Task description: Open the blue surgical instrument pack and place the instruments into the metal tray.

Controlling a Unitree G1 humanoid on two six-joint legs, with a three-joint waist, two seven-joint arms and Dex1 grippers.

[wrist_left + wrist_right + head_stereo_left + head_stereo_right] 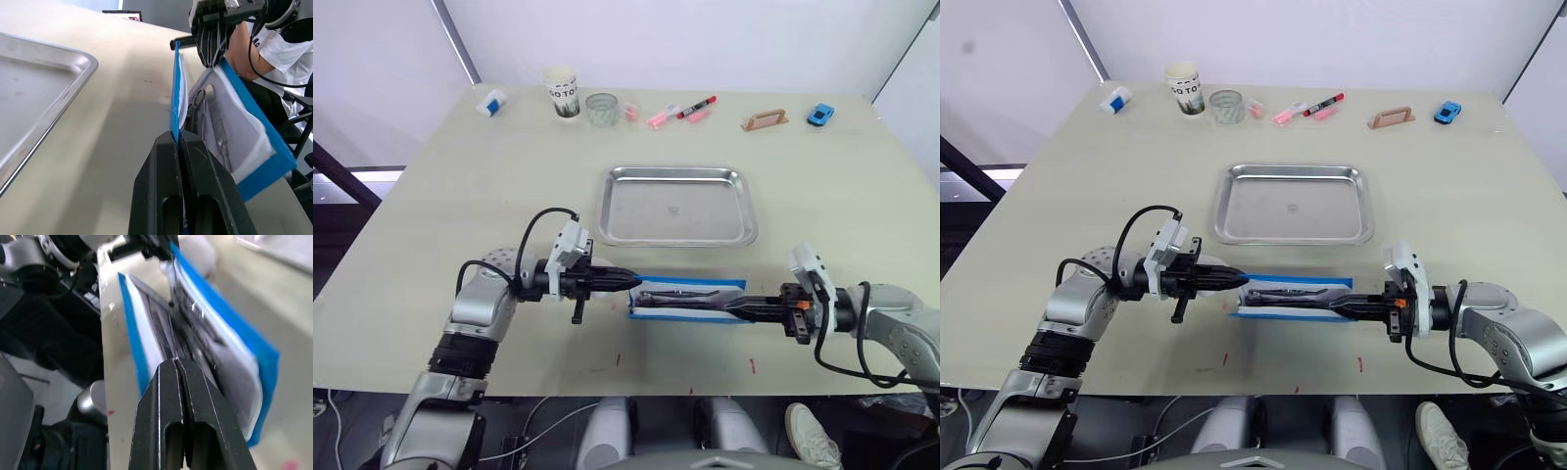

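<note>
The blue surgical instrument pack [690, 297] lies partly open near the table's front edge, its pale lining showing. Dark slim instruments [680, 299] lie lengthwise inside it. My left gripper [631, 280] is at the pack's left end, shut on the raised blue flap edge [174, 98]. From the right end my right gripper [732, 308] reaches into the pack, its fingers [166, 382] shut on the end of an instrument. The metal tray [677, 172] sits just beyond the pack, with nothing in it.
Along the far edge stand a paper cup [562, 92], a glass [602, 109], pink and red markers [695, 106], a wooden holder [766, 119], a blue toy car [820, 114] and a small white-blue item [491, 102]. A person in a white shirt [274, 49] is beyond the right gripper.
</note>
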